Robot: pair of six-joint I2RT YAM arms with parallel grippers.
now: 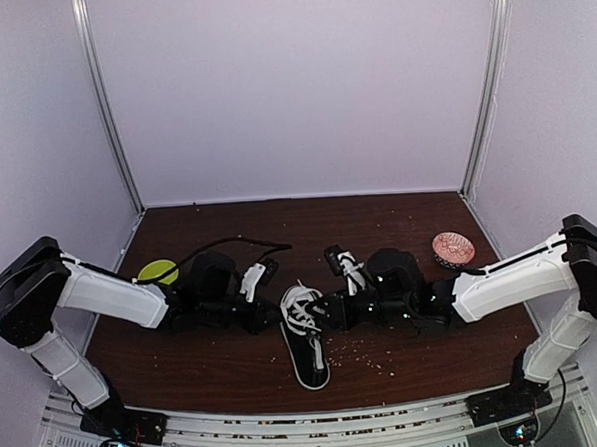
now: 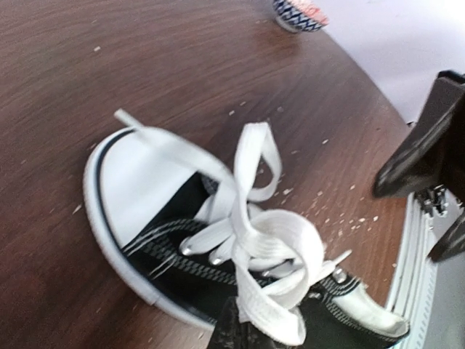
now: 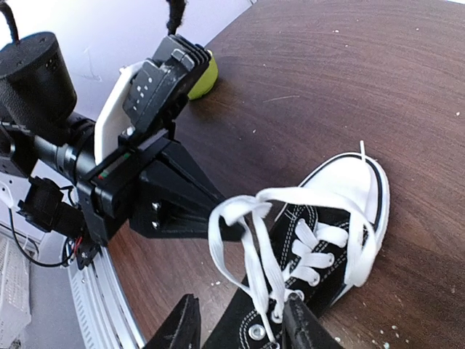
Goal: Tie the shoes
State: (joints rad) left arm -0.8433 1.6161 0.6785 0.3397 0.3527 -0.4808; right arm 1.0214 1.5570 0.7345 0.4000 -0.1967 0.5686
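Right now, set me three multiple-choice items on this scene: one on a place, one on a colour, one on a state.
1. Where is the bowl from the shoe?
A. on its left
B. inside it
C. on its right, farther back

2. What colour are the laces?
A. white
B. red
C. green

3. How does the shoe sit?
A. on its side
B. on its sole
C. upside down

Answers:
1 C: the top view shows the bowl to the right of the shoe and beyond it.
2 A: both wrist views show white laces.
3 B: the opening and laces face up in every view.
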